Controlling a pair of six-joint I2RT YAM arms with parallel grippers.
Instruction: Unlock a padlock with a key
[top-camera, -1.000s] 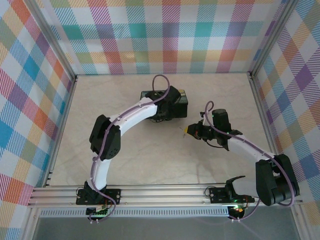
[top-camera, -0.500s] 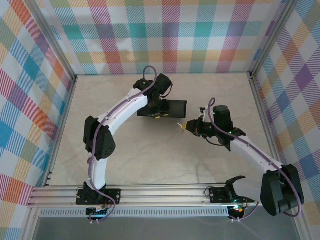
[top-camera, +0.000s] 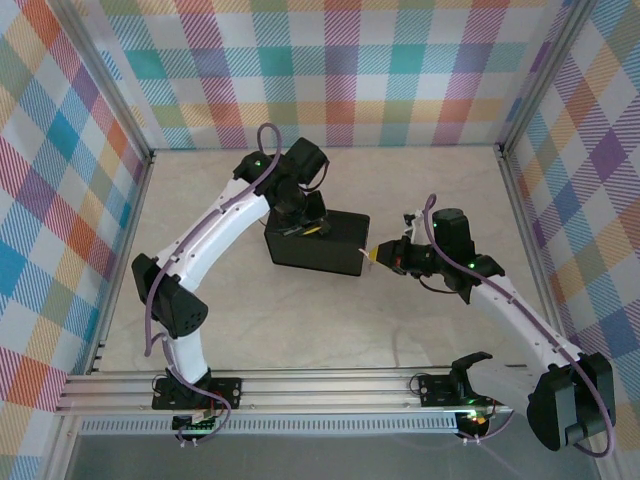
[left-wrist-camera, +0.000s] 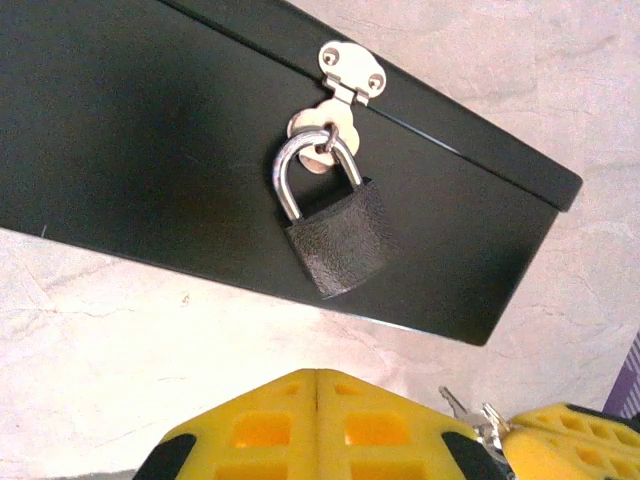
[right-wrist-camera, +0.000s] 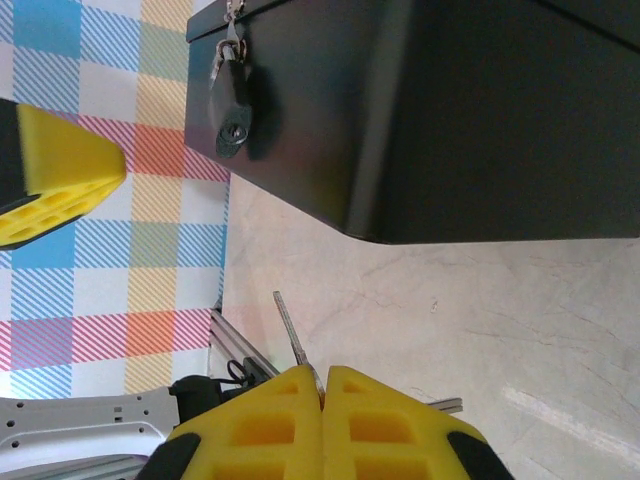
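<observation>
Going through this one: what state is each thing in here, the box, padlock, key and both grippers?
box: lid shut, hasp fastened.
padlock: shackle closed through the hasp, keyhole empty.
right gripper: shut on the key.
key: blade sticking out past the fingertips, apart from the padlock.
left gripper: shut, empty.

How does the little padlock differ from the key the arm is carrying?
The padlock is a dark, chunky, textured block; the key is a thin silvery sliver. The padlock hangs by its closed shackle from the hasp of the black box; the key is pinched in the right gripper, blade sticking out, apart from the lock. Shared: both are far smaller than the box, and both show silvery metal.
</observation>
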